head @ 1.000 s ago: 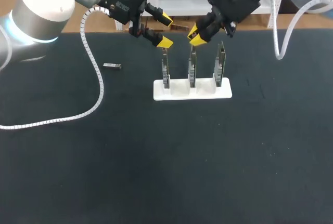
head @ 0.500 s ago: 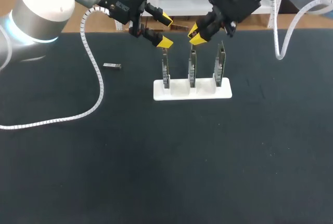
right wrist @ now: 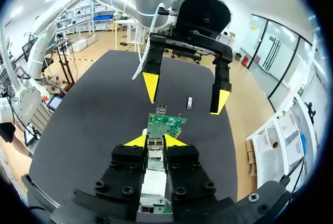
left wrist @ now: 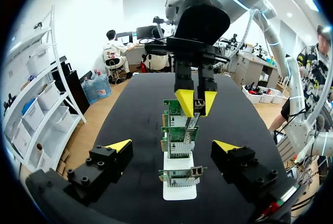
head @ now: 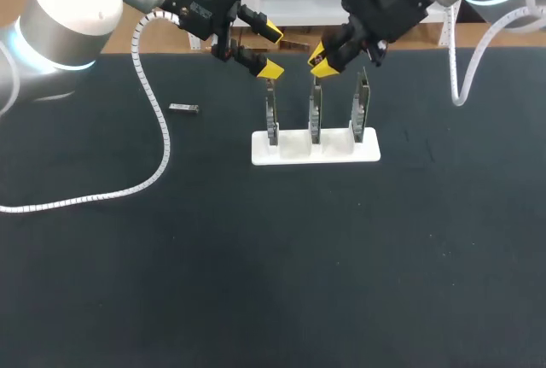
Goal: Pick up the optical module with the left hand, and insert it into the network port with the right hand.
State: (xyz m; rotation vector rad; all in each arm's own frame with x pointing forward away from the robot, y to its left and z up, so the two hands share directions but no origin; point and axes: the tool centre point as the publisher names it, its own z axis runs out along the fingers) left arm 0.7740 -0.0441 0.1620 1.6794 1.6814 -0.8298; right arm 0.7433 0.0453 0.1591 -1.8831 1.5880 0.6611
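R jaws, upper centre-right in head view: narrow, clamped on optical module [left wrist: 194, 115], just above middle board [head: 315, 119] of three standing upright in white holder [head: 290, 151] at frame centre. L jaws, upper centre: spread wide, nothing between them, just above left board [head: 271, 119]. Second module [head: 183, 108] lies flat on worktop [head: 273, 265], upper left, well apart from holder.

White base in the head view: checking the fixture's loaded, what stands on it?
Three upright circuit boards stand in the white base. The right gripper, shut on the optical module, hides the middle board's top.
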